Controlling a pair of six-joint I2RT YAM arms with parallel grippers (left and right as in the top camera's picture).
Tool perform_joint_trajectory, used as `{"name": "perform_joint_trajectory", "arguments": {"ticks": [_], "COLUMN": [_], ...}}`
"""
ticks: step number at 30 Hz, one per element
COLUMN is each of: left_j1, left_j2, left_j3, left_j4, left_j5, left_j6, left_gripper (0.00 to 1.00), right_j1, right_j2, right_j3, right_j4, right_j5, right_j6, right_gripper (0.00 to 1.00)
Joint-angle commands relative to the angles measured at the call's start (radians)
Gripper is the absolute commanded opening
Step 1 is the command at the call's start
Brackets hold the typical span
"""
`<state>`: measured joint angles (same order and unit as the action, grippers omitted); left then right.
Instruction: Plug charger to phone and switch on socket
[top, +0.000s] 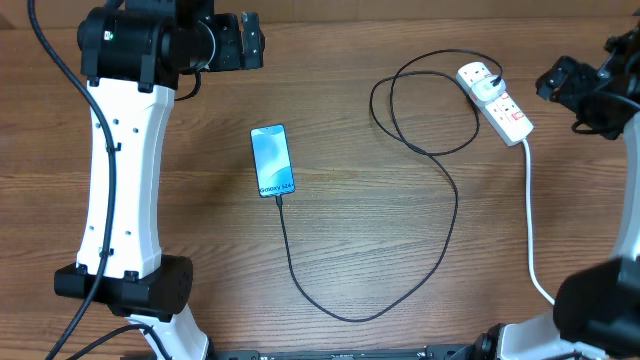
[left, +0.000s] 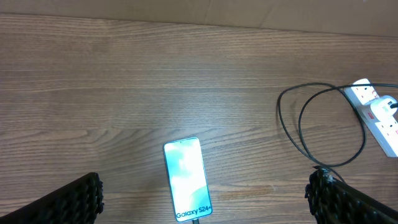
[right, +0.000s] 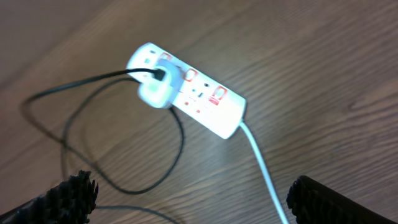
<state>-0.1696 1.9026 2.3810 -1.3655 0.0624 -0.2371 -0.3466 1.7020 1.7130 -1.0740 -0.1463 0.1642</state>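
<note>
Phone (top: 272, 160) runs near-to-far, charger (top: 286, 232) meeting its near end.

left gripper (top: 258, 40) hovers beyond phone (top: 272, 160), slightly left, jaws wide apart; right gripper (top: 552, 82) well right of phone, jaws wide, empty.

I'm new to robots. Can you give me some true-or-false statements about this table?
1. The slim smartphone with the light-blue screen lies flat on the wooden table. True.
2. The left gripper holds the thin black charger cable. False: it is open and holds nothing.
3. A white plug sits in the white power strip with red switches. True.
4. The smartphone rests on the power strip. False: they lie well apart.
</note>
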Motion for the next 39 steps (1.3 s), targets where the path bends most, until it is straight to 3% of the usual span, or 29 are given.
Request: {"name": "perform_joint_trajectory", "arguments": {"ticks": [1, 15, 28, 39], "left_j1": [0.005, 0.005, 0.005, 0.005], "left_j2": [-0.011, -0.011, -0.011, -0.011], "left_j3": [0.01, 0.01, 0.01, 0.01], "left_j4": [0.001, 0.001, 0.001, 0.001], "left_j5": [-0.014, -0.014, -0.014, -0.014], "left_j6": [-0.003, -0.003, -0.003, -0.003], "left_gripper": [1.0, 1.0, 1.0, 1.0], "right_j1": [0.034, 0.241, 0.254, 0.254], "right_j2": [-0.107, -0.349, -0.553, -0.563], "right_j3": [0.017, 0.017, 0.017, 0.016], "right_j4": [0.003, -0.094, -0.179, -0.217], "right_j5": [-0.041, -0.032, -0.05, -0.049], "right_j6": [-0.014, -0.042, -0.035, -0.035], "right_gripper": [1.0, 1.0, 1.0, 1.0]}}
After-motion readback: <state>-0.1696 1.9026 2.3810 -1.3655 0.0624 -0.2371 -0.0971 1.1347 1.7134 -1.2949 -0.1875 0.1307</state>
